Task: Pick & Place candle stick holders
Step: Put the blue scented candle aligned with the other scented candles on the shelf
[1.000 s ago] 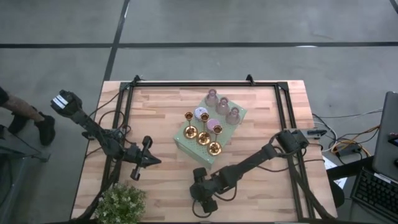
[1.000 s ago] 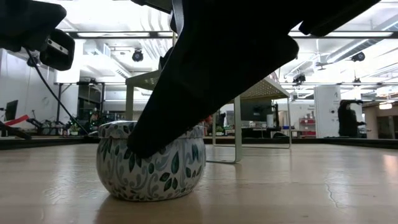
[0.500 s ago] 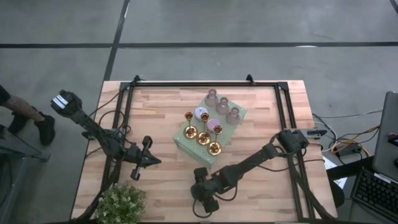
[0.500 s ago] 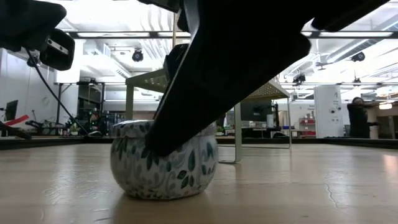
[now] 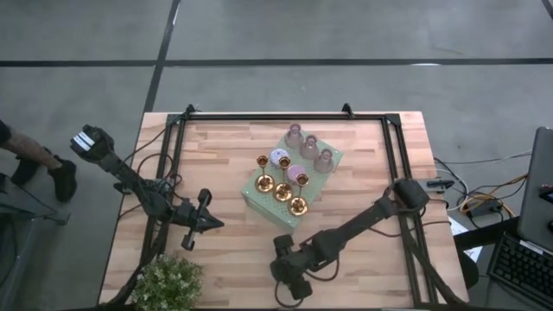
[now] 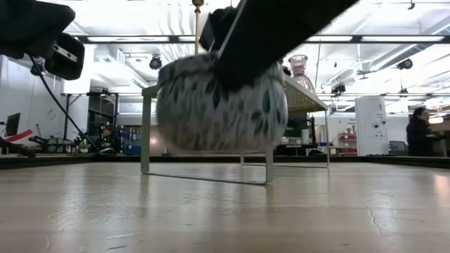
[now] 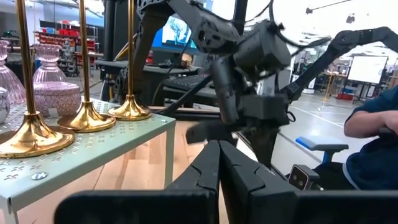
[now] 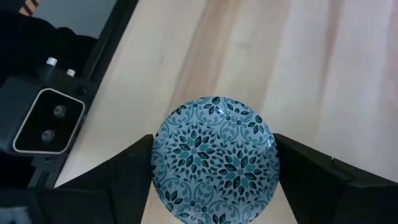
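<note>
My right gripper [image 8: 214,163] is shut on a squat round holder, white with green leaves [image 6: 221,105] and a teal flowered lid [image 8: 214,155], near the table's front edge. In the high view the gripper [image 5: 292,281] hides it. Three gold candlesticks [image 5: 283,190] stand by their flared bases on a pale-green dotted stand [image 5: 257,206] at mid-table, with pink glass holders [image 5: 309,147] and small round pastel ones [image 5: 279,157]. My left gripper [image 5: 216,225] waits shut, left of the stand. My right gripper pinches the round holder between its two fingers, one on each opposite side of the wall [image 8: 157,171], just under the lid's rim. The fingers [image 8: 298,168] slant down from above and from the table's right. The holder hangs lid up, lifted clear of the table.
A leafy plant [image 5: 168,285] stands at the near left corner. A black frame [image 5: 173,155] runs round the table top. A small camera box [image 8: 46,121] sits by the front edge below the holder. A person [image 5: 22,155] is beyond the left edge.
My right gripper has risen and drifted a little toward the table's right, keeping its hold. The leaf-patterned holder first slid along the table, then came up clear of it, lid still up.
</note>
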`<state>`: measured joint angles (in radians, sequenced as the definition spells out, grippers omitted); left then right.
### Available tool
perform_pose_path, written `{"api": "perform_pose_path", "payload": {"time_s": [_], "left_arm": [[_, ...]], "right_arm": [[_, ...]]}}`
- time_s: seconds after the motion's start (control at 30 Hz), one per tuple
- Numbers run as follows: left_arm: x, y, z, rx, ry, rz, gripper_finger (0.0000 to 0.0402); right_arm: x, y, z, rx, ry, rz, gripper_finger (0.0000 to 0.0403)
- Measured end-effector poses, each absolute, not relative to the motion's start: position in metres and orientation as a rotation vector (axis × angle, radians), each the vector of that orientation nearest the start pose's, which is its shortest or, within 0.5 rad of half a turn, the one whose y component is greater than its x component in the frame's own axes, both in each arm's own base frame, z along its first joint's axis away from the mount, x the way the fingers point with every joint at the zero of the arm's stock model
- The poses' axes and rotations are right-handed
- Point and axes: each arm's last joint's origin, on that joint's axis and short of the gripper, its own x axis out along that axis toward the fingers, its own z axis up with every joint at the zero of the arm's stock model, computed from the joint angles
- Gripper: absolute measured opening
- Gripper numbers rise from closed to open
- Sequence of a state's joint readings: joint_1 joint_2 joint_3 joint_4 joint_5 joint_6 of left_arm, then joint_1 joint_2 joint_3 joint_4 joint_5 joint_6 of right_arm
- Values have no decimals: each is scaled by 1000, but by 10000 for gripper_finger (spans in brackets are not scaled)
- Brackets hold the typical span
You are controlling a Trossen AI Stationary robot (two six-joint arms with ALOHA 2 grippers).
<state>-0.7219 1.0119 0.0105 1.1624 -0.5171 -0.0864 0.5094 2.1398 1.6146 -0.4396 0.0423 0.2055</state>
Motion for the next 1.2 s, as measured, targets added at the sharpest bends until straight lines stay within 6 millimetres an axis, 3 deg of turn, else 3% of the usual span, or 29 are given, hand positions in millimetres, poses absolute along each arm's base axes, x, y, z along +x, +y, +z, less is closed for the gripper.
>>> {"api": "perform_pose_path", "payload": {"time_s": [0.4,0.77,1.2], "left_arm": [[125,-91,167,-171,-110,-210,10],[126,-92,163,-147,-77,-208,10],[126,-92,161,-133,-57,-208,10]], "right_arm": [[376,221,216,-87,1018,335,288],[333,221,255,-50,1019,340,288],[265,173,268,64,1004,89,289]]}}
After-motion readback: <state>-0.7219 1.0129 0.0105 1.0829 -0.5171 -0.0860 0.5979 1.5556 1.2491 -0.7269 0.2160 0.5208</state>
